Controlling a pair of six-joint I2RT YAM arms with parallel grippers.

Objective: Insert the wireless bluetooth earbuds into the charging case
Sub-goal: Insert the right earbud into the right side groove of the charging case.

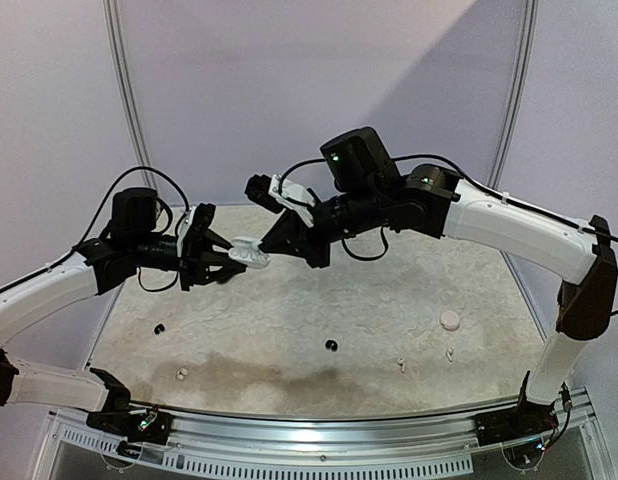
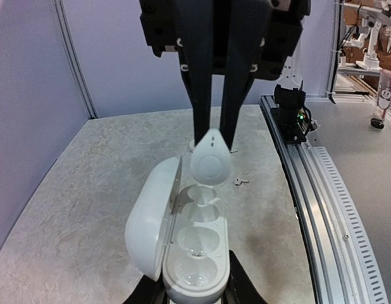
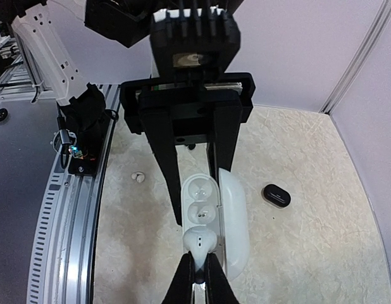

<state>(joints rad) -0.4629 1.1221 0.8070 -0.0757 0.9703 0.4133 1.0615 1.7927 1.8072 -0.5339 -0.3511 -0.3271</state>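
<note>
Right gripper (image 3: 197, 273) pinched fully shut on the narrow end of a white earbud (image 3: 198, 239), poised at the end well of the charging case (image 3: 202, 197).
Left gripper (image 2: 195, 290), partly closed, clamps the open case by its sides, mid-air, lid (image 2: 151, 215) swung aside. Best plan: hold the case steady, square the bud to its well, ease straight in, release once seated. The right wrist view shows bud against wells; the left wrist view shows its face. The top view shows a loose black bud (image 1: 331, 345) on the table (image 1: 289, 310) beyond.

Pale lilac walls (image 1: 289, 80) around a mottled beige tabletop (image 1: 389, 320), silver slotted rail (image 1: 339, 440) along its near edge.
</note>
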